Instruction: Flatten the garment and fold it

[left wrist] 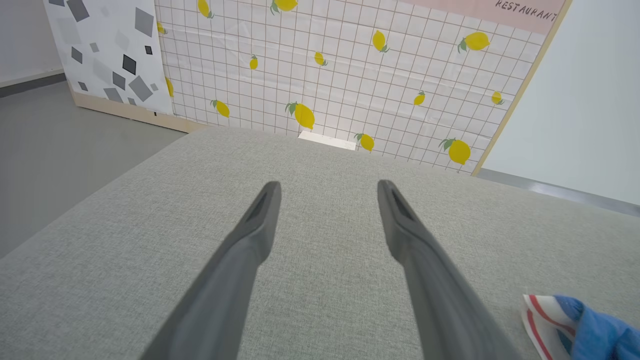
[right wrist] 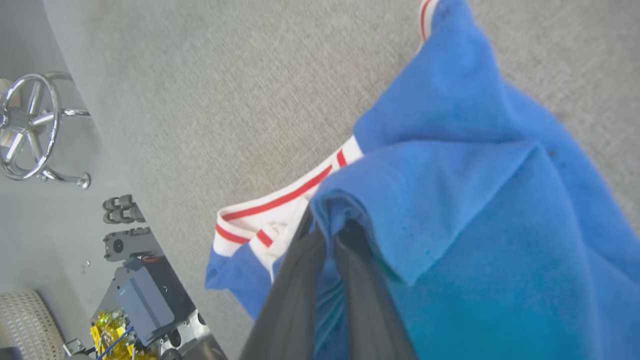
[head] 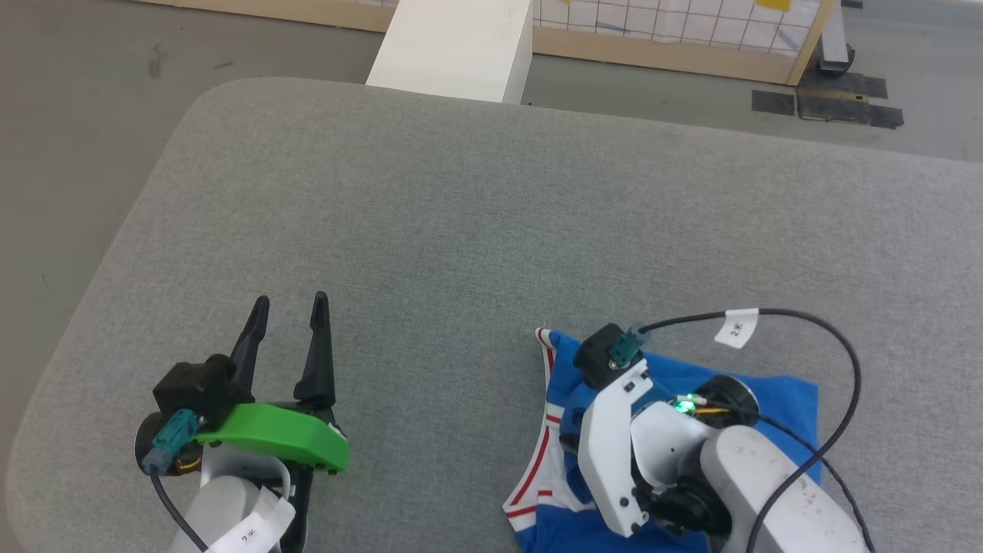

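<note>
Blue and bunched, the garment (head: 776,399) lies at five o'clock on the grey table (head: 491,230), neither flattened nor folded yet, with the right gripper (right wrist: 327,227) bent down over it, pinching a fold, while the left gripper (head: 292,299) hovers at seven o'clock, fingers spread.

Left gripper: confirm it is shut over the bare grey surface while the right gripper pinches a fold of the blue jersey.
No: the left gripper is open, fingers apart over the bare grey surface, as the left wrist view shows. The right gripper does pinch a fold of the blue jersey.
</note>
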Motion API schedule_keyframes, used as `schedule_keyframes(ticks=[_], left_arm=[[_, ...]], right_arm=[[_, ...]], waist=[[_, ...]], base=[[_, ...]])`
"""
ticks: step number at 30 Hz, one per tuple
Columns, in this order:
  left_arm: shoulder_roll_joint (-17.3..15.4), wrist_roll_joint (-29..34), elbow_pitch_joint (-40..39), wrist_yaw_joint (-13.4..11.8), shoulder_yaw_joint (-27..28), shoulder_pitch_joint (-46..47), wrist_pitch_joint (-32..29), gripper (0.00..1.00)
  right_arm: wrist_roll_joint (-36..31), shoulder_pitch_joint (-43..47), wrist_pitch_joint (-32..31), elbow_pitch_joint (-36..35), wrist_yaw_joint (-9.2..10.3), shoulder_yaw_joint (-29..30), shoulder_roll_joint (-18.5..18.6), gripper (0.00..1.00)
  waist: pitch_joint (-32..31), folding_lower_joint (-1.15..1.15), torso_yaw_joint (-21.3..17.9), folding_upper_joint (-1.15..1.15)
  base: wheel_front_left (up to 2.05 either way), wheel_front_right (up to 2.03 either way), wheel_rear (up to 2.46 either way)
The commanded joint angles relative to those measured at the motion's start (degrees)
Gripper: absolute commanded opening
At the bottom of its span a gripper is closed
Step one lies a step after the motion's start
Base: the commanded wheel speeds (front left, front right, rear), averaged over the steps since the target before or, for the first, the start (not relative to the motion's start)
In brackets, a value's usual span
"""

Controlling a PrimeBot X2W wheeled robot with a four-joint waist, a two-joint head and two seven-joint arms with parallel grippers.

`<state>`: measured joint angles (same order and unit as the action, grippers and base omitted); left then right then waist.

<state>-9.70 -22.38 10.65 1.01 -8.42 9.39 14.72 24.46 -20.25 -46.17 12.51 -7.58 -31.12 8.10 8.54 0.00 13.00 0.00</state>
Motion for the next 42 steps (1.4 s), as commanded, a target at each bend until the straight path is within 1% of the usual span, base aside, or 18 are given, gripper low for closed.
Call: schedule_keyframes(ticks=[1,3,4,5,6,10,13,17,21,26,31,33,35,37,42], left_arm=[[0.31,-0.16,0.20,0.22,0.10,-0.19,0.22,1.00],[0.43,-0.13,0.28,0.27,0.12,-0.10,0.24,1.00],[0.45,-0.08,0.36,0.32,0.10,-0.07,0.24,1.00],[0.47,-0.06,0.44,0.37,0.08,-0.07,0.24,1.00],[0.45,-0.02,0.53,0.36,0.11,-0.10,0.25,1.00],[0.27,0.11,0.77,0.35,0.09,-0.44,0.26,1.00],[0.11,0.23,1.00,0.33,-0.17,-0.66,0.22,1.00],[-0.31,0.29,0.99,0.22,-0.37,-0.99,-0.09,1.00],[-0.77,0.36,0.56,-0.17,-0.36,-1.47,-0.38,1.00],[-1.24,0.47,-0.34,-0.75,-0.33,-2.12,-0.73,1.00],[-1.35,0.68,-1.32,-1.69,-0.11,-2.51,-0.67,1.00],[-1.39,1.05,-1.52,-2.17,-0.22,-2.67,-0.63,1.00],[-1.38,1.59,-1.78,-3.18,0.10,-2.85,-0.50,1.00],[-1.32,1.81,-1.94,-3.77,0.25,-3.11,-0.42,1.00],[-1.23,2.25,-2.23,-4.14,0.04,-3.27,-0.24,1.00]], right_arm=[[-0.50,-1.04,1.18,1.69,0.09,-0.17,-0.50,0.00],[-0.94,-1.61,2.68,3.92,0.09,-0.85,-0.91,0.00],[-0.80,-1.87,3.41,4.86,0.09,-1.25,-1.20,0.19],[-0.48,-2.12,4.01,5.32,0.09,-1.79,-1.43,0.44],[0.14,-2.45,4.78,5.62,0.09,-2.32,-1.78,1.00],[2.87,-4.03,6.20,4.75,0.09,-5.16,-2.46,1.00],[5.33,-5.22,6.93,2.43,0.09,-6.43,-2.55,1.00],[7.38,-6.30,8.84,-2.05,0.09,-5.80,-1.73,1.00],[8.73,-6.49,12.11,-7.95,0.09,-2.37,0.20,1.00],[6.90,-5.20,18.75,-15.04,0.09,5.86,3.21,1.00],[3.62,-1.28,29.14,-20.59,0.09,16.93,4.69,1.00],[2.36,0.95,33.54,-21.77,0.09,21.40,4.69,1.00],[0.98,3.50,37.64,-22.53,0.09,25.24,4.64,1.00],[0.06,6.40,41.00,-22.42,0.09,29.17,4.06,1.00],[-2.18,13.40,47.65,-20.48,0.09,37.39,2.16,1.00]], waist=[[0.20,0.00,0.09,0.00],[0.21,0.00,-0.02,0.00],[0.10,0.00,-0.11,0.00],[-0.01,0.00,-0.19,0.00],[-0.21,0.00,-0.42,0.00],[-1.35,0.00,-1.44,0.00],[-2.58,0.00,-2.29,0.00],[-4.31,0.00,-3.85,0.00],[-5.99,0.00,-5.80,0.00],[-7.45,0.00,-8.23,0.00],[-8.05,0.00,-10.05,0.00],[-8.21,0.00,-10.41,0.00],[-8.26,0.00,-10.76,0.00],[-8.29,0.00,-10.97,0.00],[-8.17,0.00,-10.58,0.00]], base=[[0.00,0.00,0.00],[0.00,0.00,0.00],[0.00,0.00,0.00],[0.00,0.00,0.00],[0.00,0.00,0.00],[0.00,0.00,0.00],[0.00,0.00,0.00],[0.00,0.00,0.00],[0.00,0.00,0.00],[0.00,0.00,0.00],[0.00,0.00,0.00],[0.00,0.00,0.00],[0.00,0.00,0.00],[0.00,0.00,0.00],[0.00,0.00,0.00]])
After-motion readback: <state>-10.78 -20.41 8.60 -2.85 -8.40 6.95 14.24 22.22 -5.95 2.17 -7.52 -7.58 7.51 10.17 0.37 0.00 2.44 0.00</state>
